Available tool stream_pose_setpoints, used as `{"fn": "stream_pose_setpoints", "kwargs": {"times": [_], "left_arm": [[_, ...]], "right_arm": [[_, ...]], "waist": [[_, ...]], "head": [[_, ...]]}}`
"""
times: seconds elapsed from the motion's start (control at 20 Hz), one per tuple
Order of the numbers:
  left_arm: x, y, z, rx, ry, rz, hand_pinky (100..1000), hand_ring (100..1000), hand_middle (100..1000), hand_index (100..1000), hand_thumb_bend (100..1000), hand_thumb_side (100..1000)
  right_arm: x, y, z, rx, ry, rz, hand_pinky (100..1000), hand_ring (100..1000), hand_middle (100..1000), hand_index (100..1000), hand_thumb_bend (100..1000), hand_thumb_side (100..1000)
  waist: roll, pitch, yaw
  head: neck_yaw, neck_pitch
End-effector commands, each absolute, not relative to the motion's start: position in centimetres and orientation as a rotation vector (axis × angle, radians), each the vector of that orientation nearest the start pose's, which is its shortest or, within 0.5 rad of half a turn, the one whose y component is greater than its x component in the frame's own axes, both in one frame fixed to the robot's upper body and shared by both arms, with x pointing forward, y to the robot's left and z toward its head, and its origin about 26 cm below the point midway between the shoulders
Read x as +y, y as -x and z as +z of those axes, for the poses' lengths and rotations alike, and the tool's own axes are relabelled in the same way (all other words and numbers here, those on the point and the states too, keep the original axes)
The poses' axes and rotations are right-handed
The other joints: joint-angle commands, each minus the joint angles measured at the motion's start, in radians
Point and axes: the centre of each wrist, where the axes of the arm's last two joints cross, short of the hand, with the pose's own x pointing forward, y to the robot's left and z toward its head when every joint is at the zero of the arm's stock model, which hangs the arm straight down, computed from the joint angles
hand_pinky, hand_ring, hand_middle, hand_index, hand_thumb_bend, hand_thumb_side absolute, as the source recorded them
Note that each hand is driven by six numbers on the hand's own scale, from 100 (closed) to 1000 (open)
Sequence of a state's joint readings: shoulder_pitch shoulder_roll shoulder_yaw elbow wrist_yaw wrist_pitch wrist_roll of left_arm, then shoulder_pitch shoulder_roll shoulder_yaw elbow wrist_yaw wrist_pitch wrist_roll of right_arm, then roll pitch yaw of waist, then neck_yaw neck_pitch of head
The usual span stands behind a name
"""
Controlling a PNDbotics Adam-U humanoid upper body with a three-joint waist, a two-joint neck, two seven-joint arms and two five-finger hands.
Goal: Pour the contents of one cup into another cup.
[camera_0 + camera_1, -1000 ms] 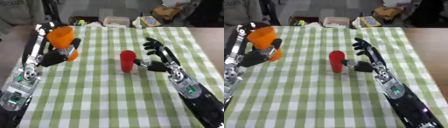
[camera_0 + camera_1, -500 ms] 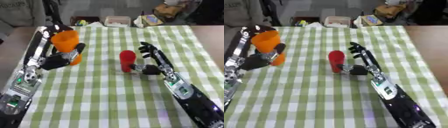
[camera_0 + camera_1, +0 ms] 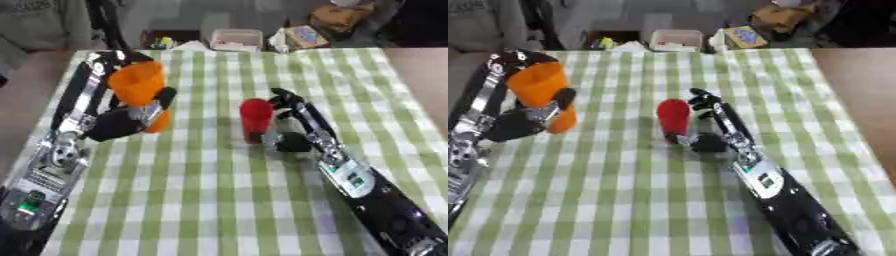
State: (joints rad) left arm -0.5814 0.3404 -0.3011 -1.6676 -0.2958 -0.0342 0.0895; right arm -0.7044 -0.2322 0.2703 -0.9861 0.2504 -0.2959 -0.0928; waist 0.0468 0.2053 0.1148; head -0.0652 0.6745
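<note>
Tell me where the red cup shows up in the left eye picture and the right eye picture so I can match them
Left eye view: red cup stands slightly right of centre, beside the right hand.
Right eye view: same red cup sits at centre, a little above the middle.
Shared landmark: the orange cup held in the left hand, at the cloth's left side.

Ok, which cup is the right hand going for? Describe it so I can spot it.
On the green checked tablecloth, look near the middle, just left of the right hand. The red cup stands upright there on the cloth; it is narrower than the orange cup, which the left hand holds off to the left.
</note>
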Motion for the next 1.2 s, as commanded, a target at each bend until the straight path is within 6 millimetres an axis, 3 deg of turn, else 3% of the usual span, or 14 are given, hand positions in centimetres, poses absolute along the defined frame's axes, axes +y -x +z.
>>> {"fn": "stream_pose_setpoints", "kwargs": {"times": [0.05,0.6,0.65,0.85,1.05,1.2], "left_arm": [[17.7,-36.1,19.9,-2.273,-0.33,-0.79,100,126,104,677,443,455],[17.3,-36.0,19.8,-2.273,-0.31,-0.794,100,126,104,678,438,452],[17.3,-36.0,19.8,-2.273,-0.31,-0.794,100,125,103,677,436,440],[17.3,-36.0,19.8,-2.272,-0.307,-0.796,100,125,103,678,433,451],[17.2,-35.9,19.8,-2.273,-0.302,-0.797,100,125,103,677,432,451],[17.2,-35.9,19.8,-2.272,-0.299,-0.797,100,125,103,677,431,451]], "right_arm": [[-19.3,-44.2,7.7,-1.968,0.247,0.762,700,787,752,935,663,317],[-18.1,-44.7,7.6,-1.967,0.235,0.784,697,776,737,911,659,312],[-18.0,-44.7,7.5,-1.964,0.234,0.783,695,774,734,908,689,285],[-17.5,-44.7,7.1,-1.958,0.227,0.784,690,762,717,895,656,307],[-17.1,-44.8,6.9,-1.958,0.224,0.783,674,728,671,868,645,286],[-16.7,-44.8,6.9,-1.964,0.227,0.773,642,651,567,800,613,250]], "waist": [[-0.001,-0.012,0.005],[-0.002,-0.01,0.014],[-0.002,-0.01,0.014],[-0.003,-0.009,0.014],[-0.002,-0.009,0.015],[-0.002,-0.01,0.015]], "head": [[-0.005,-0.012],[-0.009,-0.011],[-0.009,-0.011],[-0.01,-0.01],[-0.011,-0.01],[-0.012,-0.01]]}}
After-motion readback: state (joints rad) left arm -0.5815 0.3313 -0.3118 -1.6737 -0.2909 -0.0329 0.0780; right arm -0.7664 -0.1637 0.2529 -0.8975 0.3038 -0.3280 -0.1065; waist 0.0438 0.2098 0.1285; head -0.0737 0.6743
